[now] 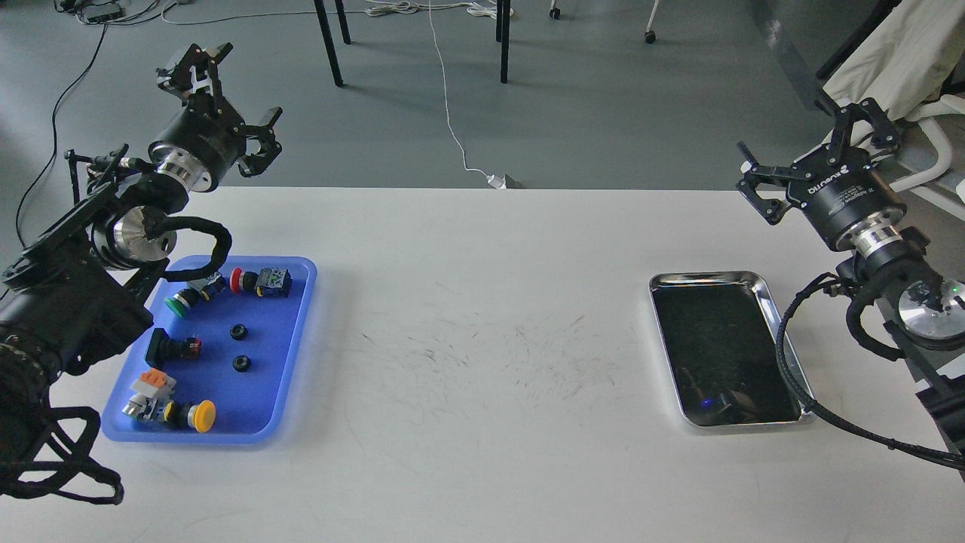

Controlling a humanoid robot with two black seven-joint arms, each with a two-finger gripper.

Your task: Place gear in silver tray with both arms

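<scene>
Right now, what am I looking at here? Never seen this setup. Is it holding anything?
This is a single picture from the robot's own head camera, looking down at a white table. The two black arms are the robot's own. The left gripper and right gripper both hang open above the table, holding nothing. On the left lies a blue tray with push buttons and two small black gears. On the right sits the silver tray, with nothing in it yet.

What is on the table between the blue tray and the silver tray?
Nothing: in the head view, only bare white table with faint scuff marks lies between the blue tray and the silver tray.
</scene>
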